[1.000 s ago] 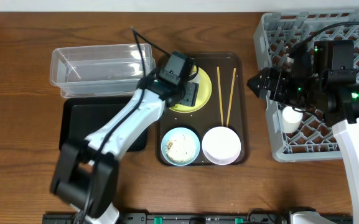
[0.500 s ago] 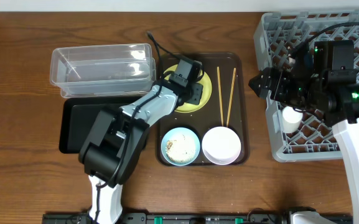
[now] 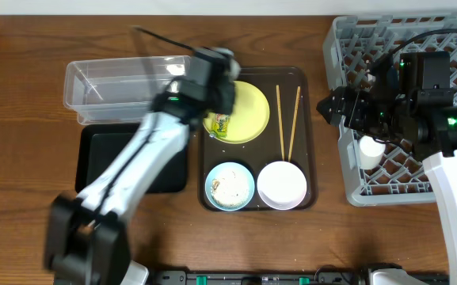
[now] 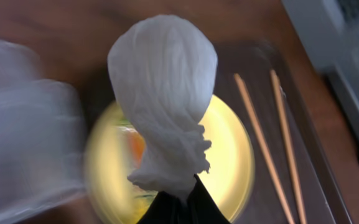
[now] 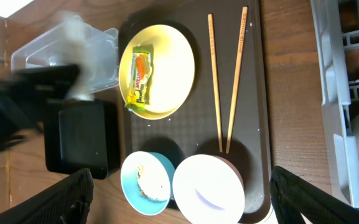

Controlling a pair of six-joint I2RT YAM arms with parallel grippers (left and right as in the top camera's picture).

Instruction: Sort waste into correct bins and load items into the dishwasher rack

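My left gripper (image 4: 182, 198) is shut on a crumpled white paper wad (image 4: 164, 93) and holds it in the air above the pale-yellow plate (image 4: 232, 158). In the overhead view that gripper (image 3: 218, 65) is motion-blurred between the plate (image 3: 248, 103) and the clear tub (image 3: 125, 83). The green-and-yellow wrapper (image 3: 221, 124) lies on the plate. Two chopsticks (image 3: 278, 119) lie beside it. The blue bowl (image 3: 229, 185) holds beige crumbs; the white bowl (image 3: 282, 184) stands next to it. My right gripper (image 5: 180, 186) hangs open and empty near the grey rack (image 3: 406, 47), where a white cup (image 3: 371, 148) sits.
Plate, bowls and chopsticks rest on a dark brown serving tray (image 3: 311, 142). The shallow black tray (image 3: 109, 158) lies in front of the clear tub. The rack fills the right side, with my right arm over it.
My left gripper closed on the white paper over the plate, lifted it and is swinging left toward the clear tub. The wrapper now shows uncovered on the plate. The right arm has not moved.
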